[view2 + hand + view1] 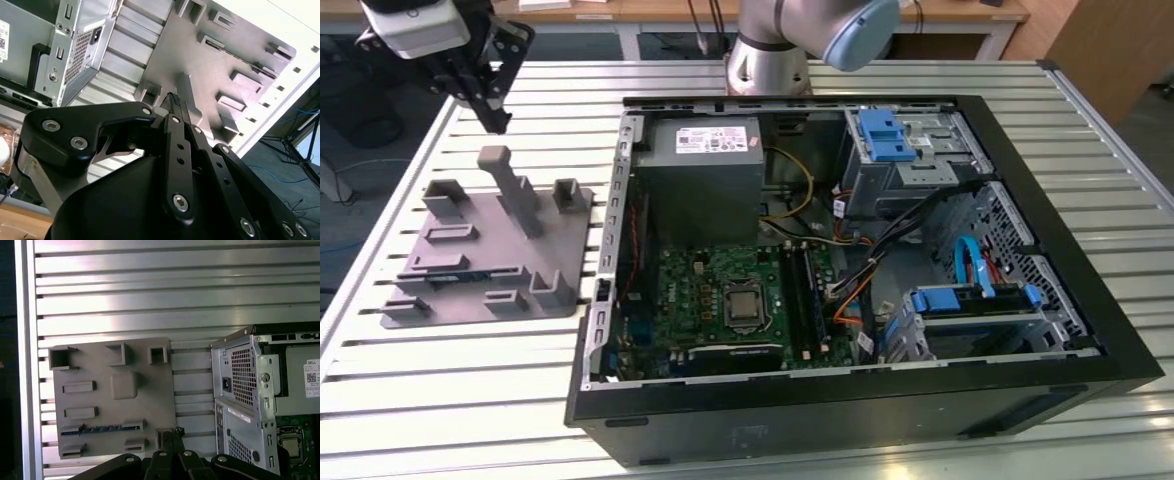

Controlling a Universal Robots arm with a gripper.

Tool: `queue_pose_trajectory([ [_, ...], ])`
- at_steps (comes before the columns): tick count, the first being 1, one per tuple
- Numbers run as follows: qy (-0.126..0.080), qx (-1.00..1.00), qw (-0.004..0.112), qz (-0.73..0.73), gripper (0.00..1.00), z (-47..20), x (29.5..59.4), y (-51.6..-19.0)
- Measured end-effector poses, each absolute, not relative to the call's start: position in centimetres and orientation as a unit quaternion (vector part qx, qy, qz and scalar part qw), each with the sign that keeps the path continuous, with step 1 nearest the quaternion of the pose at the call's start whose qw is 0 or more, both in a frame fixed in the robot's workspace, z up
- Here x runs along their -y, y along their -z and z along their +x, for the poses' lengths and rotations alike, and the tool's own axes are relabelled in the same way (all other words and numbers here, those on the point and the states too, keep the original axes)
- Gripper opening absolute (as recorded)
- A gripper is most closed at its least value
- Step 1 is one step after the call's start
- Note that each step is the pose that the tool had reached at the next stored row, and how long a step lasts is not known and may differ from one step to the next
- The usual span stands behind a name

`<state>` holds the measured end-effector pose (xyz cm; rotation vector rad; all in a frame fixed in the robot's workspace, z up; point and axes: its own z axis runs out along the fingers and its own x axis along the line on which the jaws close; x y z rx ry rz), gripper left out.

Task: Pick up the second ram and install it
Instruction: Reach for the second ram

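So the second ram [467,273] is sitting in the grey plastic tray [560,240], lying flat along a slot near the tray's edge at the exterior view's left. In the first wrist view it [100,429] looks like a long, skinny dark stick with a bluish-green tint and a row of little blue spots along it, and the grey of the tray [145,390] closes in around it. The gripper [495,122] hangs up in the air above the tray's far end, well apart from the ram, not touching anything. Its fingers are pressed together into a point with nothing between them, and you can see that in both wrist views [175,99] [172,432]. The tray sits on the slatted metal desk [454,400] just beside the open PC case [854,400], which lies on its side with the motherboard [720,300] and power supply [700,150] exposed.
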<state>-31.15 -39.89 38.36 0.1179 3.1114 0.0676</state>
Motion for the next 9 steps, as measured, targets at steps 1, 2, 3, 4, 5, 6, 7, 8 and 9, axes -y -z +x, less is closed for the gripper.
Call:
queue_pose_trajectory([
  [1, -0.022, -0.999, 0.014, 0.038, 0.10, -31.2, 39.9, -38.2],
  [2, -0.022, -0.999, 0.014, 0.038, 0.10, -31.3, 39.9, -38.0],
  [3, -0.022, -0.999, 0.014, 0.038, 0.10, -31.3, 39.9, -37.8],
  [4, -0.022, -0.999, 0.014, 0.038, 0.10, -31.4, 39.9, -37.6],
  [5, -0.022, -0.999, 0.014, 0.038, 0.10, -31.5, 39.9, -37.5],
  [6, -0.022, -0.999, 0.014, 0.038, 0.10, -31.6, 39.9, -37.3],
  [7, -0.022, -0.999, 0.014, 0.038, 0.10, -31.7, 39.9, -37.1],
  [8, -0.022, -0.999, 0.013, 0.038, 0.10, -32.0, 39.9, -36.9],
  [9, -0.022, -0.999, 0.013, 0.038, 0.10, -32.3, 39.9, -36.7],
])
